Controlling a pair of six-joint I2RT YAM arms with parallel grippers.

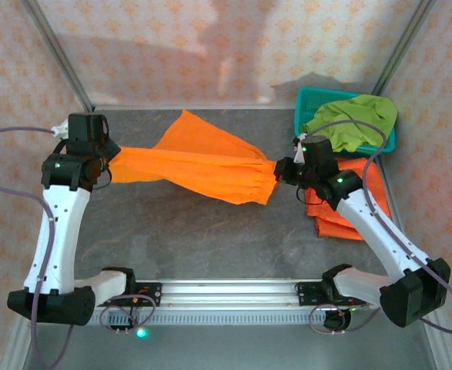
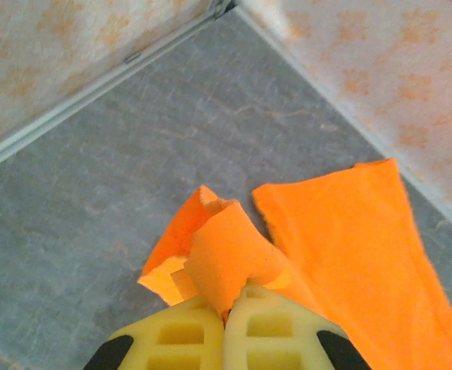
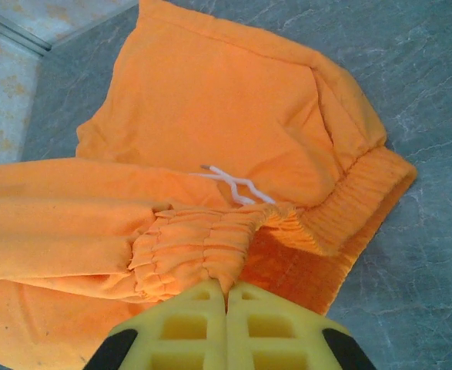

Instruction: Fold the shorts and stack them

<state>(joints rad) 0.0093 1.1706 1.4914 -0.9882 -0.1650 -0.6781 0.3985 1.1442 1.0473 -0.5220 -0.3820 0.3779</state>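
No text, label, brand, number or sign can be read on anything here.

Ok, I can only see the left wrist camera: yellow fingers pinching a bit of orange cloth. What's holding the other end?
Observer: The right fingers are shut on the gathered waistband of those same orange shorts.
Child: Are there more shorts anywhere?
Observer: Yes, another orange pair lies on the table, over at the right side.
Child: Any other colours?
Observer: Lime-green shorts are heaped in a teal basket in the far right corner.
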